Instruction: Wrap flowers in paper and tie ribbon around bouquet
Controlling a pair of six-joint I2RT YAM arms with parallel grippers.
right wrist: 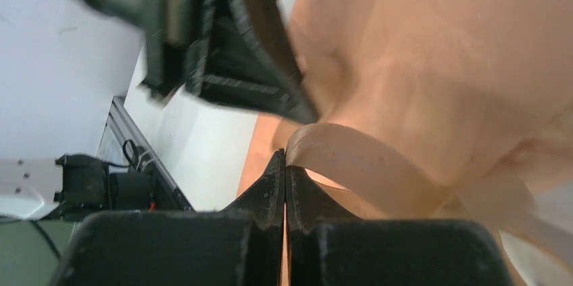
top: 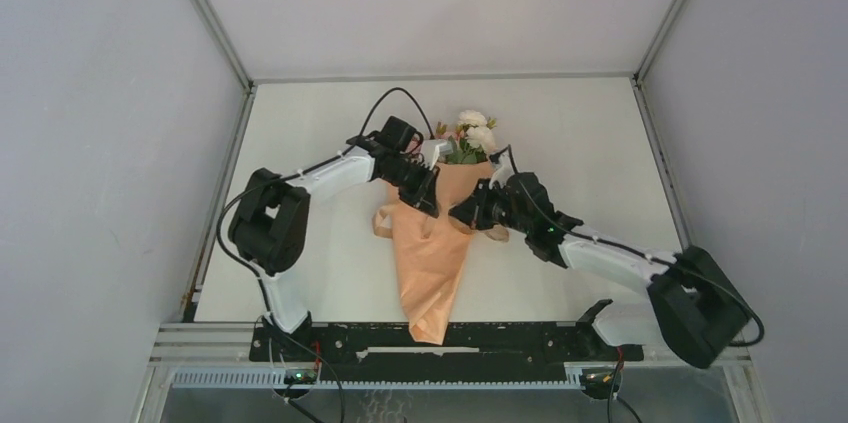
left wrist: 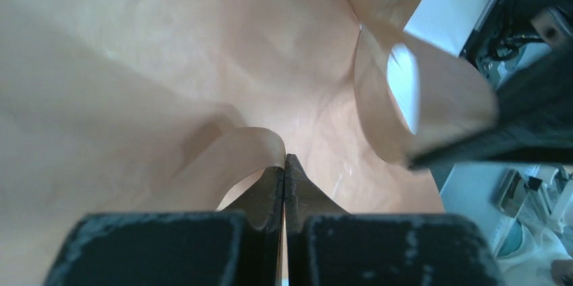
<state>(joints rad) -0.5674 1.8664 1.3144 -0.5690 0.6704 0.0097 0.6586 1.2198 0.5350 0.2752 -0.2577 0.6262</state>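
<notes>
White table carrying the bouquet, a cone of crinkled orange-tan paper that lies along the centre line. Its narrow tip points towards the arm bases and overlaps the black base rail; its wide mouth faces the far side. The flowers, cream-white roses with green leaves, project from the wide end. The ribbon, a tan-beige strip, curls in loose loops against the upper part of the cone, with one loop showing at each side of the paper in the top view. The left gripper sits over the cone's left edge just below the flowers, and the right gripper meets it from the right, the two close together. In each wrist view the jaws are pressed together, pinching a stretch of the ribbon at the fingertips.
</notes>
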